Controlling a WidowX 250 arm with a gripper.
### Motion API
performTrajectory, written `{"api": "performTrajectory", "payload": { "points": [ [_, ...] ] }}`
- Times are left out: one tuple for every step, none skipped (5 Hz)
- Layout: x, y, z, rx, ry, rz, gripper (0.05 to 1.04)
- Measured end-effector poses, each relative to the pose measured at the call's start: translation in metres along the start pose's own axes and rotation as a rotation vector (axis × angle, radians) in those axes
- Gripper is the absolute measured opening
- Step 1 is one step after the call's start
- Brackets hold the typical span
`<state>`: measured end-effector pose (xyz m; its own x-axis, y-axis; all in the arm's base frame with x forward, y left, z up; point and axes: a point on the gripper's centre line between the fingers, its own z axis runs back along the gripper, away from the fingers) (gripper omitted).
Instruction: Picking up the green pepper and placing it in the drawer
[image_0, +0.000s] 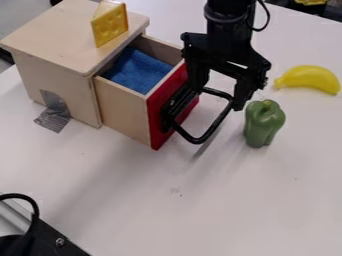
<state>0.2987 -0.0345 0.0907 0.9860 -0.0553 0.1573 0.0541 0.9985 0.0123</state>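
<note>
Green pepper (264, 125) stands upright on the white table (247, 205).

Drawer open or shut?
Open: the drawer juts out of the wooden box, its top exposed, blue cloth visible inside.

Our one view looks down at a slant onto the bench (133, 210) from fairly near, above and diagonally off the wooden box (67, 47), facing its taped side and the red front (155, 117) of its drawer (123, 110).
</note>
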Motion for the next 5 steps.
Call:
{"api": "performTrajectory", "payload": {
  "points": [
    [-0.006, 0.0, -0.008, 0.001, 0.032, 0.0, 1.0],
    [0.007, -0.013, -0.007, -0.016, 0.021, -0.023, 1.0],
    [0.027, -0.029, -0.001, -0.053, -0.008, -0.038, 1.0],
    [0.042, -0.035, 0.003, -0.073, -0.026, -0.035, 1.0],
    [0.048, -0.043, -0.006, -0.071, -0.011, -0.058, 1.0]
  ]
}}
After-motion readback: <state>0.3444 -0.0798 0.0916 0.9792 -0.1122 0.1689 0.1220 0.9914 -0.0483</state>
